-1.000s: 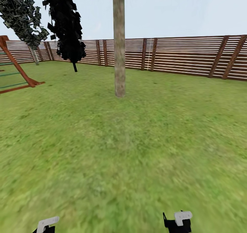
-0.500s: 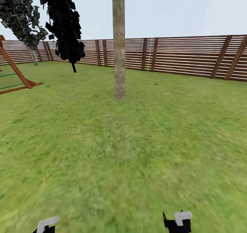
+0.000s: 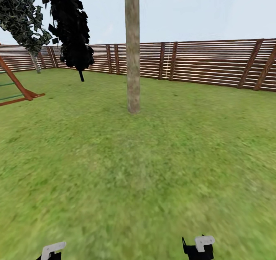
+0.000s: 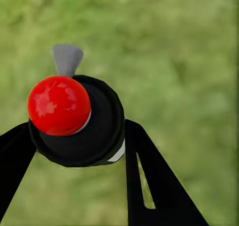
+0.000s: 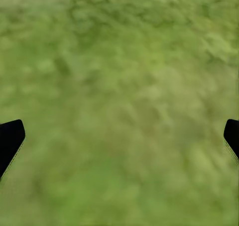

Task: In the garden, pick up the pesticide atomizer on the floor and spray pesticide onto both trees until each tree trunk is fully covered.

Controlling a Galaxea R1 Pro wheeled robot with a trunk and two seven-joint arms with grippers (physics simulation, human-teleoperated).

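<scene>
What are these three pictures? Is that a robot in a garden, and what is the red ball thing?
Yes, it is a robot in a computer-made garden. The big picture comes from a camera on its head, looking over the grass at a tall tree trunk, a wooden fence and a dark conifer. The other two pictures come from little cameras near each arm's tool. The left tool grips a black sprayer with a red top, the pesticide atomizer, between its black fingers. The right tool is open and holds nothing; you see grass between its tips.
</scene>
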